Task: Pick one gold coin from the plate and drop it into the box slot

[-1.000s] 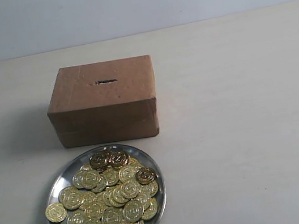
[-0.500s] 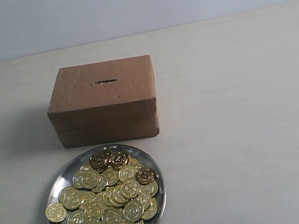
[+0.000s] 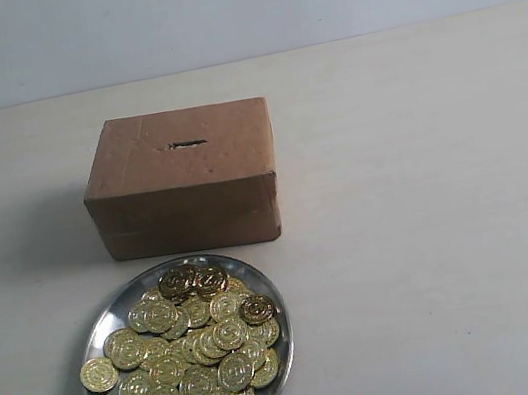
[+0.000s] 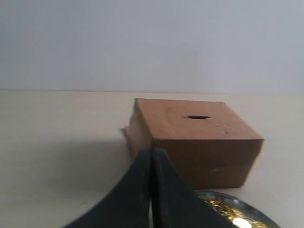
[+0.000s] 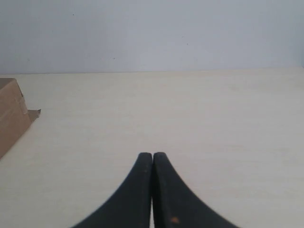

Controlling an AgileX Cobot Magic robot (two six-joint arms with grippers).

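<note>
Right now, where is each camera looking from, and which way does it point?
Exterior view: raised, looking down at the plate of coins and the box behind; no arm shows.
Left wrist view: low by the plate, facing the box and slot; shut left gripper shows.
Right wrist view: low, facing mostly table; shut right gripper shows.
Shared: all three see the box.

left gripper (image 4: 151, 154): black fingers pressed flush together, tips touching, pointing toward the far side
right gripper (image 5: 152, 156): same pose, fingers closed tip to tip
</note>
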